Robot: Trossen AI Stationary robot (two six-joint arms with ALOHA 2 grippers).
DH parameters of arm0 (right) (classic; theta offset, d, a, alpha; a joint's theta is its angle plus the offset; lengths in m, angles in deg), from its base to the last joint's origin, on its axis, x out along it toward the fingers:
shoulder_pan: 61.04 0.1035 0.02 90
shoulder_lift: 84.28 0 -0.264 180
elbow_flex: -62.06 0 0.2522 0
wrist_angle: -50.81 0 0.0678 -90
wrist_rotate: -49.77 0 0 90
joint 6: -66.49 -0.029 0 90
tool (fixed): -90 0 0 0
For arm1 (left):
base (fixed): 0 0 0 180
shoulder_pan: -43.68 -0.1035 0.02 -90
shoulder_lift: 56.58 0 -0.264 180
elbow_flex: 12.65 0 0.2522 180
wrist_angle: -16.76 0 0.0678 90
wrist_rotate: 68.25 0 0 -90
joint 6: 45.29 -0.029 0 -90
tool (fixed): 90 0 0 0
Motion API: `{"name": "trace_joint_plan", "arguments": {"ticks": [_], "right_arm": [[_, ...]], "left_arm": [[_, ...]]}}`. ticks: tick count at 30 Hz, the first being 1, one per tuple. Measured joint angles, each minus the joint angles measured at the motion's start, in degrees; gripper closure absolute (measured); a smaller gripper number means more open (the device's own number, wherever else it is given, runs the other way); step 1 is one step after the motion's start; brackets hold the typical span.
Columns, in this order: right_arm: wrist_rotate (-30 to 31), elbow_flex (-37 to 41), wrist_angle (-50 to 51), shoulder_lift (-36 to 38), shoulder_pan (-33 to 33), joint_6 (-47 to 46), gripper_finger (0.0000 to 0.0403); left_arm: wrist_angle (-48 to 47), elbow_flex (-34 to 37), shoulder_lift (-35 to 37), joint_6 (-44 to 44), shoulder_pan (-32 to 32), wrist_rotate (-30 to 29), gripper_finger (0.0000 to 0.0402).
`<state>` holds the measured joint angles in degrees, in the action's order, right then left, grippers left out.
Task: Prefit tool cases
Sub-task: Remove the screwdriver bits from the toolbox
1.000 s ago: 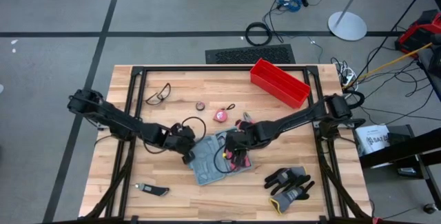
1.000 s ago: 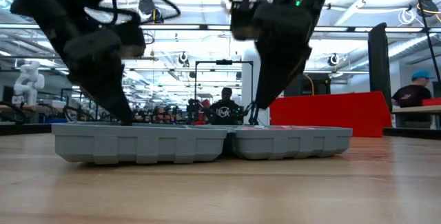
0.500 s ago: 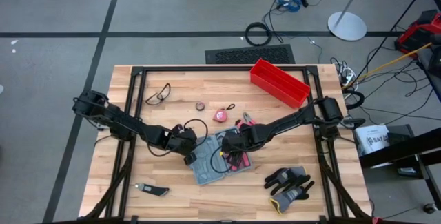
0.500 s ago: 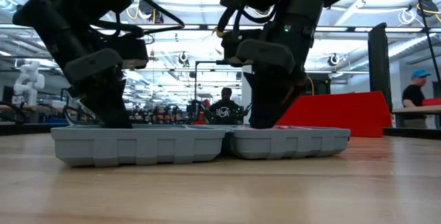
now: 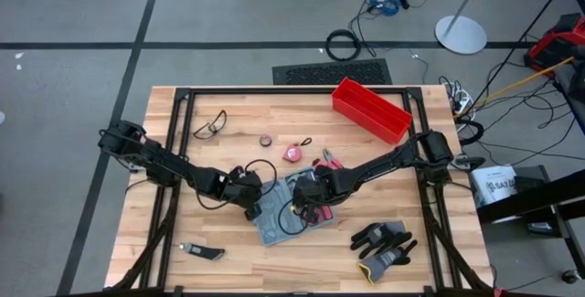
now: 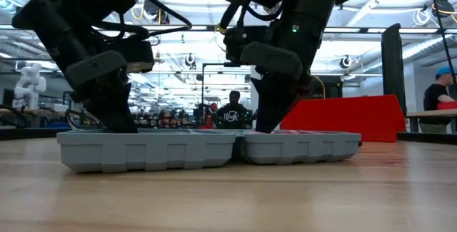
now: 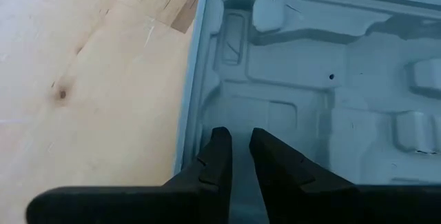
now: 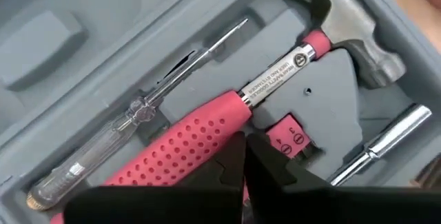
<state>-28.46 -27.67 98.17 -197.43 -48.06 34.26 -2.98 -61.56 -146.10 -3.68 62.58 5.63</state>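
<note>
We see the small flat grey-blue plastic tool case (image 5: 291, 210) lying open on the pale wooden-plank table (image 5: 228, 247), near its middle, with both dark arms reaching down into it. In the low view the case (image 6: 207, 148) shows only its ribbed outer walls; the moulded inside is hidden from there, and the arms' upper parts are cut off at the picture's top.

The left gripper (image 7: 238, 156) rests at the rim of the case's empty half, its two dark fingers (image 7: 215, 158) close together with a narrow gap between them; we cannot tell whether they pinch the case wall. The right gripper (image 8: 245, 156) is clenched, fingers pressed together with nothing between them, tip down just beside the pink rubber-handled claw hammer (image 8: 227, 114) that lies in its slot. Next to the hammer lie a clear-handled thin screwdriver (image 8: 131, 117) and a shiny metal socket bit (image 8: 382, 145), partly cut off.

Elsewhere on the table we find a red open plastic bin (image 5: 369, 108), black work gloves (image 5: 384, 242) and clear safety glasses (image 5: 210, 123). Beyond the table, the low view shows a bright workshop hall with a person (image 6: 233, 112) seated far back.
</note>
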Motion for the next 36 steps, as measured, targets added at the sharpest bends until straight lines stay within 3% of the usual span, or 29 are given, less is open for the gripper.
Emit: {"name": "trace_joint_plan", "arguments": {"ticks": [6,19,25,36], "right_arm": [[-1.52,-0.83,1.65,1.21,-0.05,0.96,0.0379],[-2.03,-1.21,3.58,-1.03,-2.8,-3.58,0.024],[-7.67,-1.36,2.52,-2.73,-3.39,-5.96,0.0231],[-11.58,-2.09,4.16,-6.37,-5.04,-9.06,0.0234]], "left_arm": [[0.18,0.05,0.0,-0.01,0.0,-0.03,0.0333],[0.37,0.1,-0.02,-0.36,0.03,-0.1,0.0333],[0.42,0.1,-0.04,-0.36,0.04,-0.22,0.0333],[0.66,0.14,-0.08,-0.36,0.42,-0.67,0.0333]]}}
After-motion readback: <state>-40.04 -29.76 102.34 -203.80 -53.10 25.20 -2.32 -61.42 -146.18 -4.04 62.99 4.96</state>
